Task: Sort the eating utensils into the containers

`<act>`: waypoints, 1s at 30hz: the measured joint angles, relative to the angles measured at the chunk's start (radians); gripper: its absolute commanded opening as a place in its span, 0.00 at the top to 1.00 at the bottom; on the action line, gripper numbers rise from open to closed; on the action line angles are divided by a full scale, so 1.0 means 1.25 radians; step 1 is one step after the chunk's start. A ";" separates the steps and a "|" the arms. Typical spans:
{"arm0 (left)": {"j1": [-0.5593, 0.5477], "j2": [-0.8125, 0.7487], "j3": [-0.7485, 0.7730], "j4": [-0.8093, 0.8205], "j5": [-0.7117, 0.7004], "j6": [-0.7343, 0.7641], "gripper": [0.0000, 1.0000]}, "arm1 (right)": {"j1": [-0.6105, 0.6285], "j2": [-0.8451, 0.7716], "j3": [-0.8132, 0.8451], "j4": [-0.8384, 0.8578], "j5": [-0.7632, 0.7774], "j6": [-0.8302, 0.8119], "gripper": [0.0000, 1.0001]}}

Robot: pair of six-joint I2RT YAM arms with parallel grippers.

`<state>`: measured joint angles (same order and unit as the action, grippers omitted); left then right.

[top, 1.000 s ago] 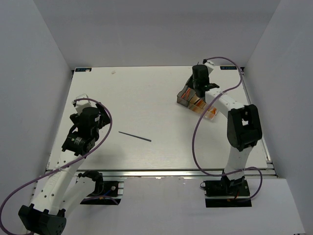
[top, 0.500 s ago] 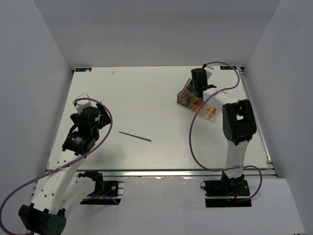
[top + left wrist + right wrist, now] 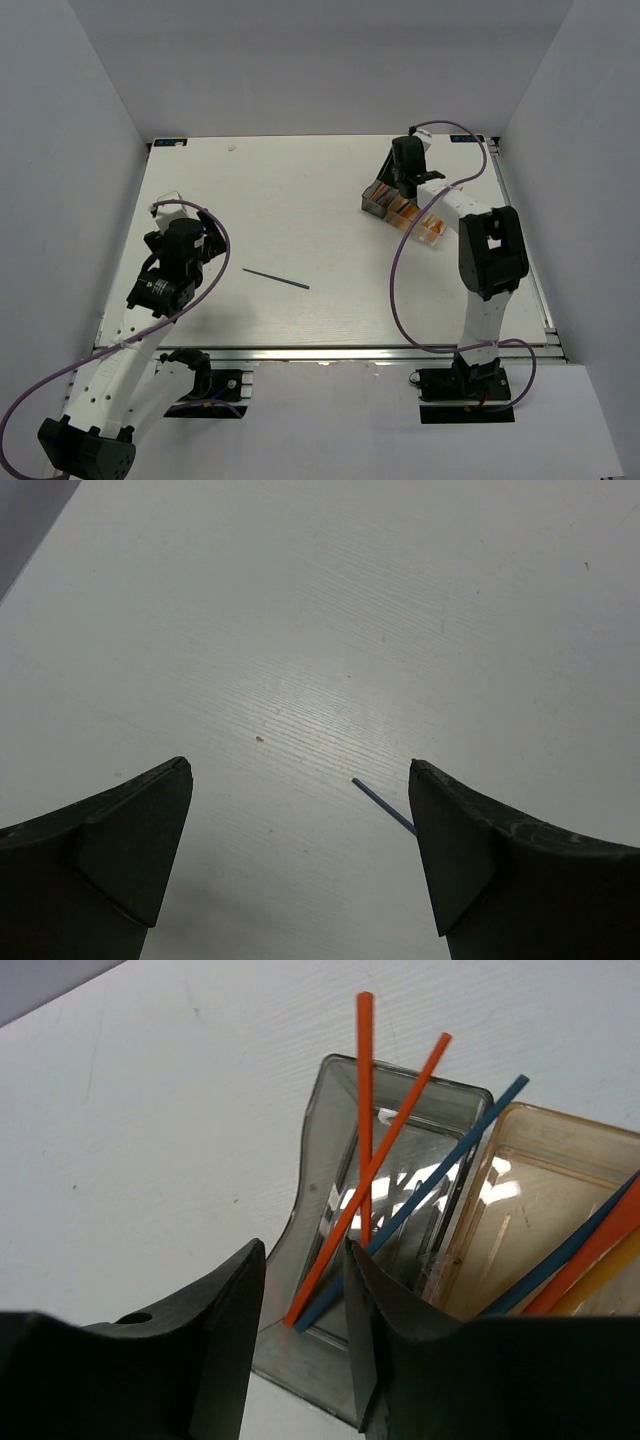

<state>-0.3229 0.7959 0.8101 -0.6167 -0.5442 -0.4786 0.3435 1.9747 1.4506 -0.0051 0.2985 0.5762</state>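
One dark blue-grey stick (image 3: pixel 275 278) lies on the table left of centre; its tip shows in the left wrist view (image 3: pixel 383 806). My left gripper (image 3: pixel 205 243) is open and empty just left of it (image 3: pixel 300 810). The three joined containers (image 3: pixel 400 208) stand at the back right. My right gripper (image 3: pixel 403 170) hovers over the smoky grey bin (image 3: pixel 320 1190), open and empty (image 3: pixel 303 1260). Two orange sticks (image 3: pixel 365 1110) and a blue stick (image 3: pixel 450 1155) lean in that bin. The amber bin (image 3: pixel 520 1190) holds blue, orange and yellow utensils (image 3: pixel 590 1250).
White walls close the table on the left, back and right. The right arm's purple cable (image 3: pixel 400 270) loops over the table's right half. The arm bases stand along the near edge.
The right arm has come down slightly, still reaching over the bins; its gripper stays over the grey bin's far end. The left arm and the lone stick have not moved.
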 measured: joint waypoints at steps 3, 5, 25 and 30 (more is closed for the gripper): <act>0.000 0.000 0.000 0.000 0.000 0.000 0.02 | 0.013 -0.022 0.020 -0.031 -0.020 -0.064 0.53; 0.000 0.000 0.000 0.000 0.000 0.000 0.02 | 0.030 -0.033 0.033 -0.038 -0.053 -0.113 0.47; 0.000 -0.061 0.000 -0.008 -0.069 -0.019 0.02 | 0.481 0.009 -0.026 -0.236 -0.319 -0.608 0.49; 0.000 -0.056 0.000 -0.006 -0.075 -0.019 0.02 | 0.516 0.101 0.076 -0.291 -0.303 -0.640 0.51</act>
<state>-0.3229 0.7258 0.8101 -0.6247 -0.6376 -0.5026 0.9890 2.1006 1.5452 -0.3691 -0.0803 -0.2234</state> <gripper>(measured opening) 0.980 0.500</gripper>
